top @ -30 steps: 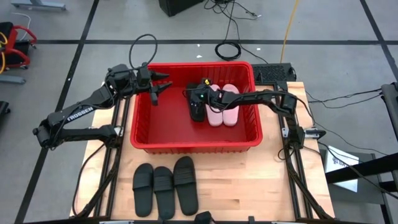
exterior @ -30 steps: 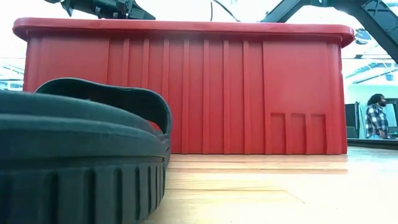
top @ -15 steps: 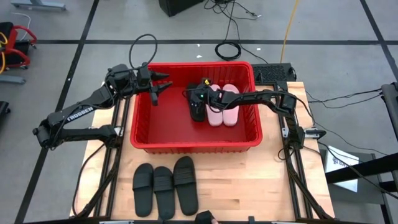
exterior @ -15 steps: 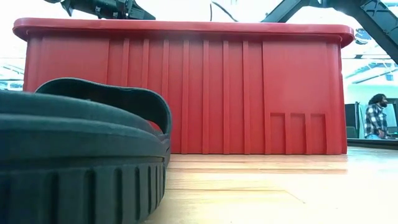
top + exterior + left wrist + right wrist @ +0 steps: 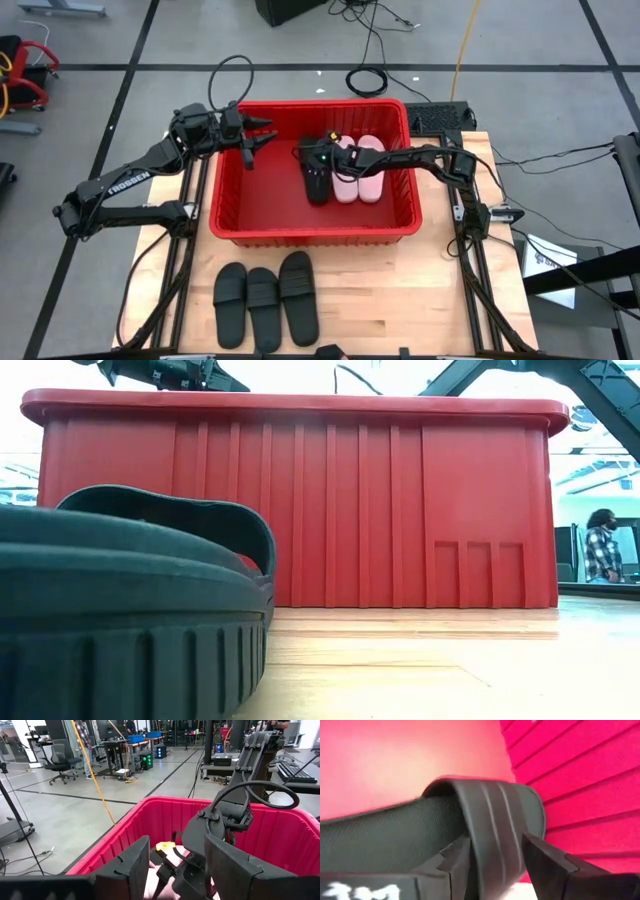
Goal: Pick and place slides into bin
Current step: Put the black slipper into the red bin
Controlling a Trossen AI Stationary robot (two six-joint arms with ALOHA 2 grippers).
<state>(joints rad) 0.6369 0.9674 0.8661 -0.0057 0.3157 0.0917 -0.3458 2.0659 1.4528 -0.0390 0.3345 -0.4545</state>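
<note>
High view: the red bin sits toward the table's far edge, filling most of its width. The right arm reaches from the right edge in over the bin's right wall, forearm nearly level, wrist bent down into the middle of the bin. Its gripper, the right gripper, sits over a black slide lying on the bin floor just beside the two pale pink slides, which lie side by side toward the far right corner. In the right wrist view the fingers stand spread on either side of the black slide's strap, with a gap showing between the pads and the strap; the slide rests near the bin's ribbed wall.

The left arm stretches from the left edge, elbow low, forearm angled up toward the bin's far left corner. The left gripper hangs over that corner's rim, fingers parted and empty, pointed across the bin at the other arm.

Three black slides lie side by side on the table near its front edge, in front of the bin.
</note>
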